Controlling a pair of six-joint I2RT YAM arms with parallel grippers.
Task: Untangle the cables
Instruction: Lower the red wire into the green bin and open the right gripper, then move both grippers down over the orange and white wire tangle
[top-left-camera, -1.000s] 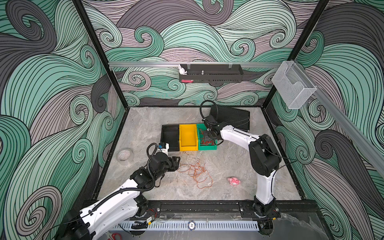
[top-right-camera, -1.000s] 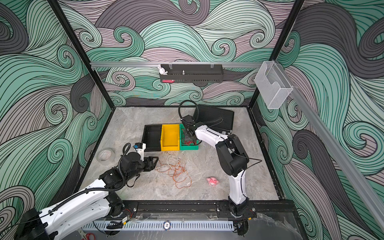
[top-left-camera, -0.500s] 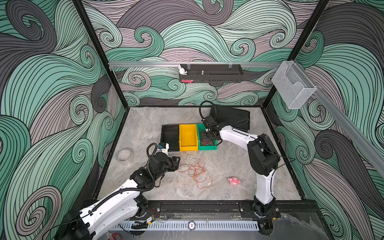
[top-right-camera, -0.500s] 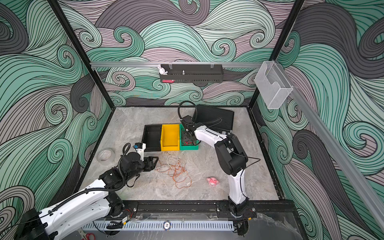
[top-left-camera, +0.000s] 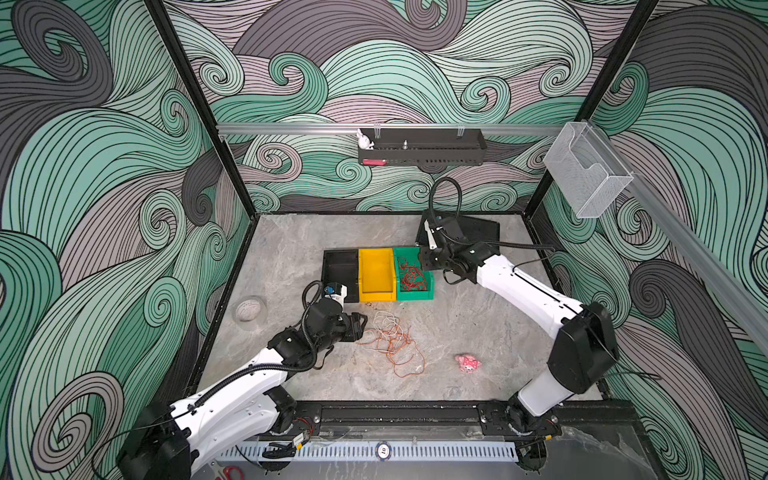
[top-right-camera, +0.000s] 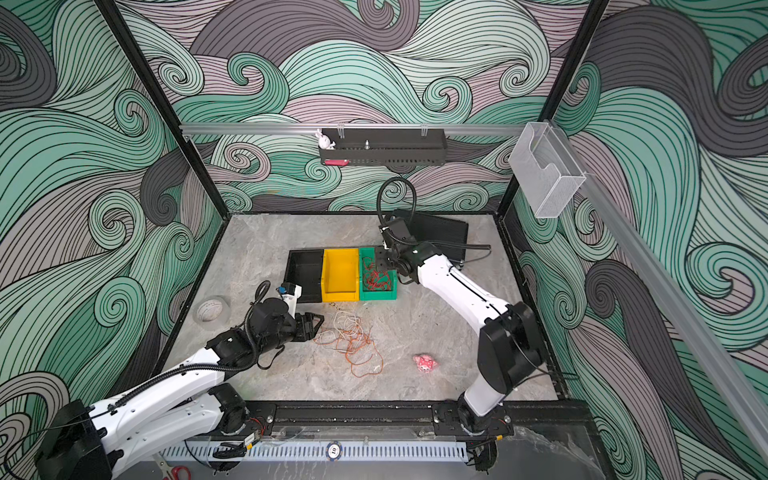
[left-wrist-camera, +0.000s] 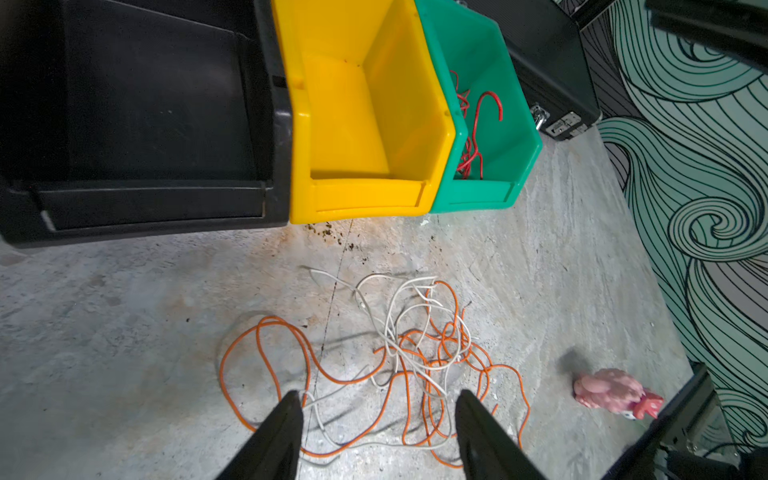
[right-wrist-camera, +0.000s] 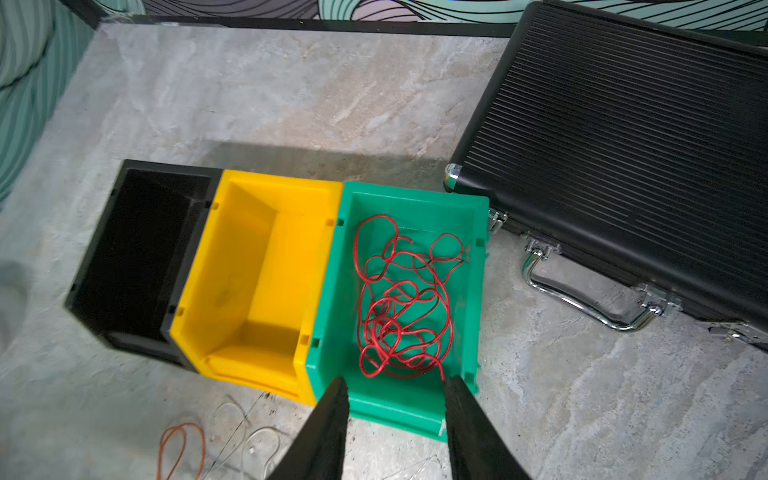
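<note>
Well, cables (tangled) near bin edges.

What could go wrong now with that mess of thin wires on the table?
1. The open left gripper faces the tangle of orange and white cables, both colours between its fingers; closing may pinch both and tighten the knot.
2. The right gripper hangs open over the green bin holding the red cable; a loop could catch and lift out.
3. Dragged loops might snag the pink toy nearby.
</note>
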